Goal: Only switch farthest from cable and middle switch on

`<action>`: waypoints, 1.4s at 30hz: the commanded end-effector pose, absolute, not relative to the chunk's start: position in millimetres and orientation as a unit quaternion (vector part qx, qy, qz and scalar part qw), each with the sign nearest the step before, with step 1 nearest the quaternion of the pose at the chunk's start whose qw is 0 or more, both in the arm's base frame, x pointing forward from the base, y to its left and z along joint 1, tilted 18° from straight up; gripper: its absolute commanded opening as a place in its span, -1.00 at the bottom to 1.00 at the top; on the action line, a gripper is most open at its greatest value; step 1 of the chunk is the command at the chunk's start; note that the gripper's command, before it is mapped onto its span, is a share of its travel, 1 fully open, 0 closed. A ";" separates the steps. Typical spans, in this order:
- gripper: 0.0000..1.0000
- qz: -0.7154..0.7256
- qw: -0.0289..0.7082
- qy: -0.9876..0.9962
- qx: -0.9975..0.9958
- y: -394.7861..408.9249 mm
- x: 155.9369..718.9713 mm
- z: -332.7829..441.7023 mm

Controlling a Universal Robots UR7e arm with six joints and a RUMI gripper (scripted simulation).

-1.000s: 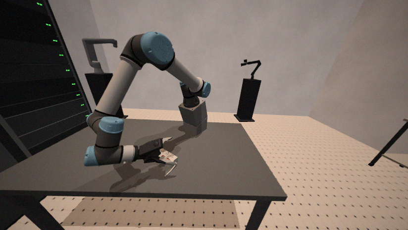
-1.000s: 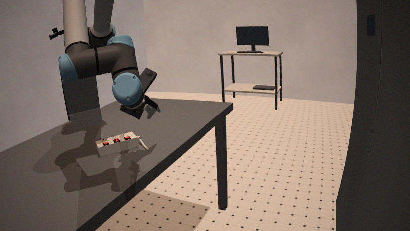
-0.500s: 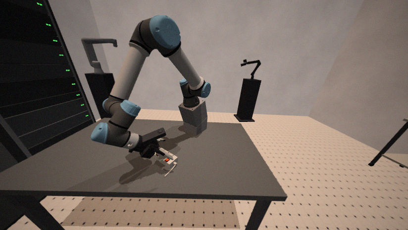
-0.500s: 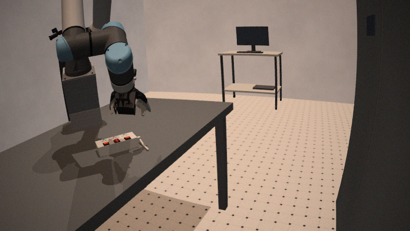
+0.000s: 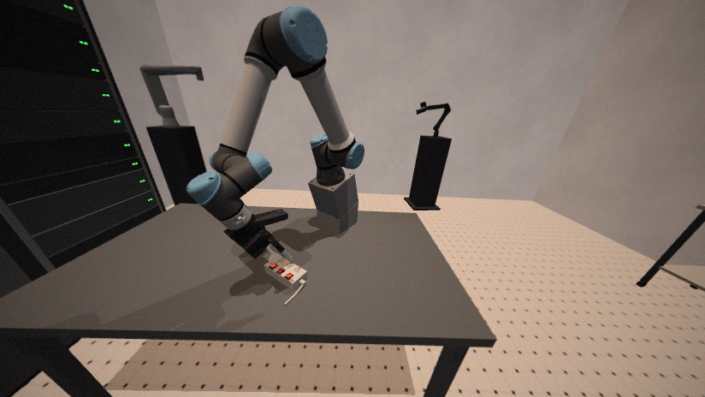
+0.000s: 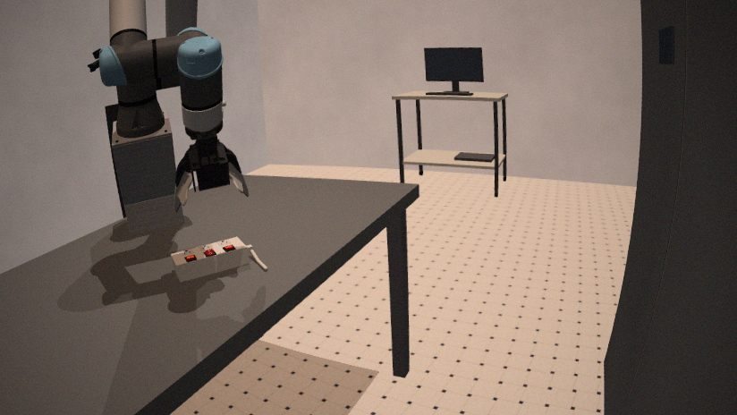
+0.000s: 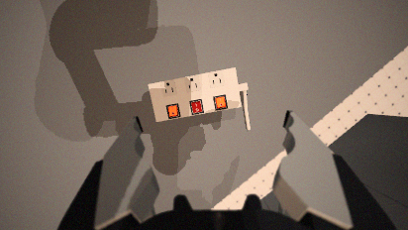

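Observation:
The white power strip lies right way up on the dark table, with three sockets and three red switches on top. Its short cable stub sticks out at one end. In the wrist view the switch farthest from the cable and the one nearest it glow orange, and the middle switch looks darker red. My gripper is open and empty, hanging a short way above the strip and pointing down at it.
The arm's grey base block stands at the back of the table. The table's near edge runs close to the strip. A dark server rack stands left of the table; stands and a monitor cart are on the floor.

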State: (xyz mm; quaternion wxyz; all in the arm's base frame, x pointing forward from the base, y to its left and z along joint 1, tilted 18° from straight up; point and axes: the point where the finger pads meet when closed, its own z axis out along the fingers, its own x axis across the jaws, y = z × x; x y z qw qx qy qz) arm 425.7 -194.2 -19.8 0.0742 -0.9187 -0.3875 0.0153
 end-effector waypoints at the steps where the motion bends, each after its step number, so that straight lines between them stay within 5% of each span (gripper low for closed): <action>1: 1.00 0.001 0.026 -0.424 -0.905 -204.3 419.6 -15.9; 42: 1.00 0.000 0.008 -0.438 -0.899 -208.4 416.7 -13.4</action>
